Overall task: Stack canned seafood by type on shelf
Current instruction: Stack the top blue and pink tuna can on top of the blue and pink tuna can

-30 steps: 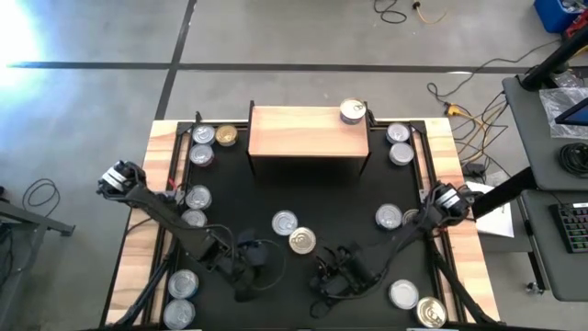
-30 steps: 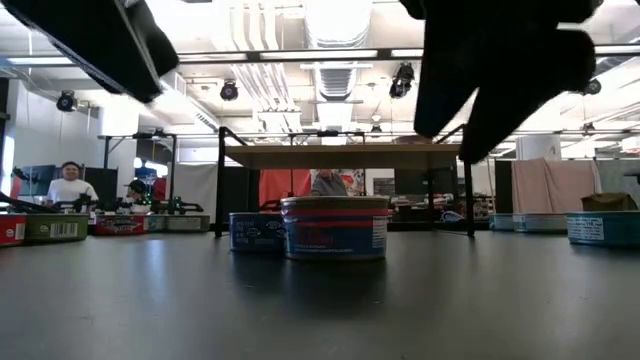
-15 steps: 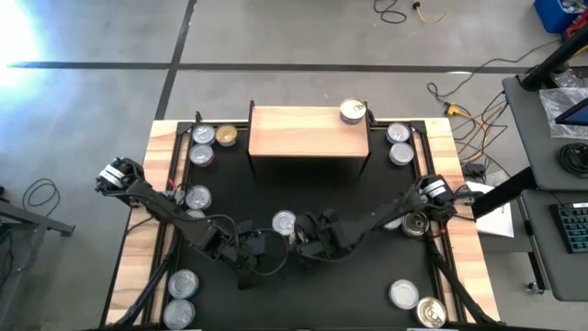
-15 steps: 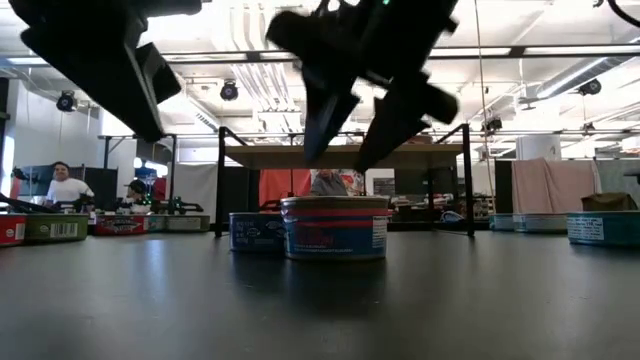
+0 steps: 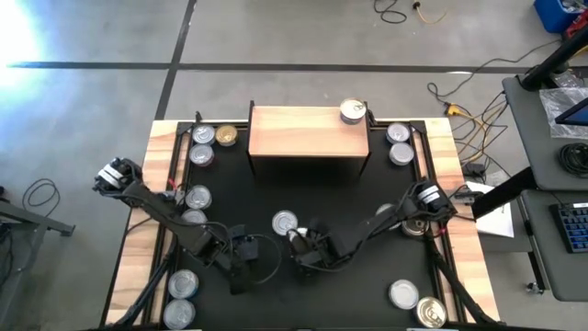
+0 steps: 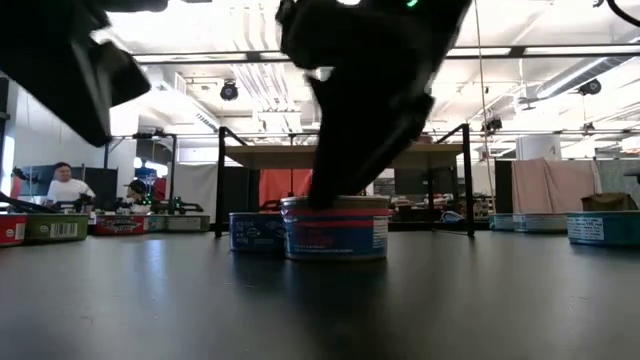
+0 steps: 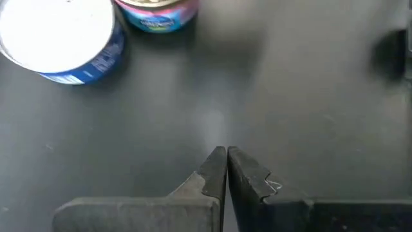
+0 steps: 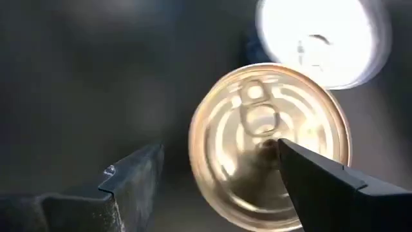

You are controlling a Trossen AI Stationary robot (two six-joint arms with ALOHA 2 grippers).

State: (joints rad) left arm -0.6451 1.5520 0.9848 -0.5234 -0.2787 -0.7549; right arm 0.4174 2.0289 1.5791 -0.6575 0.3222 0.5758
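A gold-topped can (image 5: 296, 239) stands on the black mat near the middle, and a silver-topped can (image 5: 285, 222) stands just beyond it. The low view shows the front can (image 6: 335, 228) with a red and blue label. My right gripper (image 8: 219, 148) is open and hangs by the gold top (image 8: 257, 129), one finger over it and the other off the can's left side. My left gripper (image 7: 225, 153) is shut above bare mat, to the left of these cans (image 5: 241, 259). The wooden-topped shelf (image 5: 308, 131) stands at the far side with one can (image 5: 352, 111) on its right end. My right gripper comes down at a slant over the gold-topped can. In the low view one finger (image 6: 325, 190) reaches to the can's top rim. I cannot tell whether it touches.
More cans stand along the mat's edges: far left (image 5: 202, 136), left (image 5: 197, 197), near left (image 5: 183, 283), far right (image 5: 398, 133), right (image 5: 415, 225) and near right (image 5: 404, 294). A blue-labelled can (image 7: 61, 38) lies ahead of my left gripper. People sit in the room beyond.
My right gripper has swung from the near right part of the mat toward the table's left, over the gold-topped can. It has also sunk and rolled about its own axis. The cans have not moved.
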